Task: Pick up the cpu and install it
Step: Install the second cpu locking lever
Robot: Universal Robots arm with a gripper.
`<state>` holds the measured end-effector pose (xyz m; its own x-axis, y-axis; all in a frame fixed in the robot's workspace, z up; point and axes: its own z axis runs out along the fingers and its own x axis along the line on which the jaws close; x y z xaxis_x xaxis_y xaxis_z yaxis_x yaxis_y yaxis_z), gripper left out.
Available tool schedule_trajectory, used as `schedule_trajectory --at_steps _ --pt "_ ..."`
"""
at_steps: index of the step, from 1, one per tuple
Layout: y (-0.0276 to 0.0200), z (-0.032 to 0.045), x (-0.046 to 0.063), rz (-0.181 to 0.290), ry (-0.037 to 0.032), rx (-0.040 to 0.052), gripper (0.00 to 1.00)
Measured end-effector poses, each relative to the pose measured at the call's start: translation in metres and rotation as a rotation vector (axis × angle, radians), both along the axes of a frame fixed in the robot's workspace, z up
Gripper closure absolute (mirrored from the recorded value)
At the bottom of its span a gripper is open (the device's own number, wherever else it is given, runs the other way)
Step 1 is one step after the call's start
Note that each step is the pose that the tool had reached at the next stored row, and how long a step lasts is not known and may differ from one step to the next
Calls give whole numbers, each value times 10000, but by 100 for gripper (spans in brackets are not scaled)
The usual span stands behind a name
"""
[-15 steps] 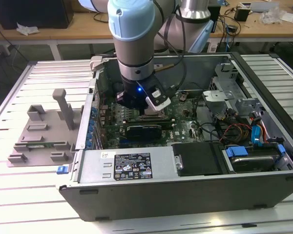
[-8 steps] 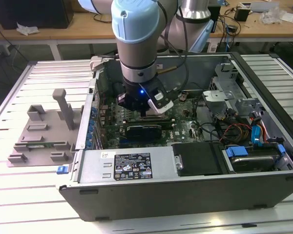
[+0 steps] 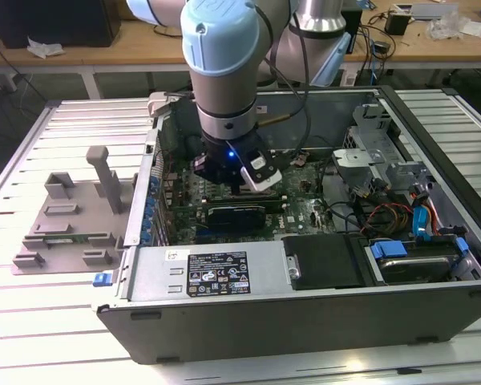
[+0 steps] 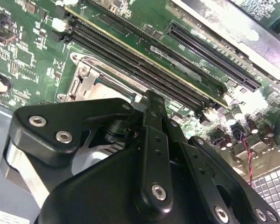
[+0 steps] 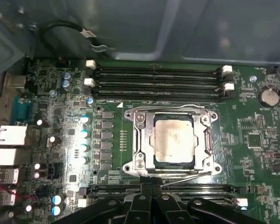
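The cpu (image 5: 173, 140), a square chip with a shiny, slightly stained metal top, lies flat inside the motherboard socket (image 5: 139, 140), with the silver metal frame around it. My gripper (image 5: 149, 181) hangs just beside the socket's edge, near a thin lever wire (image 5: 186, 176). Its black fingers are pressed together and hold nothing. In the second wrist view the gripper (image 4: 151, 100) covers most of the socket (image 4: 86, 77). In the exterior view the gripper (image 3: 228, 175) is down inside the open computer case (image 3: 305, 277), over the green board.
Long black memory slots (image 5: 158, 79) run along the far side of the socket, and more run beside the gripper. A grey plastic tray with upright posts (image 3: 72, 212) sits outside the case on the exterior view's left. Cables and drive bays (image 3: 409, 208) crowd the case's right end.
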<state>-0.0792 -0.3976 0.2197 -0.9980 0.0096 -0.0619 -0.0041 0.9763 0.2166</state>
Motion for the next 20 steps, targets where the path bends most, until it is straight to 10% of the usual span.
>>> schedule_trajectory --at_steps 8,20 --pt "1 -57 -70 -368 -1 28 89" --pt "0 -162 -144 -827 9 474 89"
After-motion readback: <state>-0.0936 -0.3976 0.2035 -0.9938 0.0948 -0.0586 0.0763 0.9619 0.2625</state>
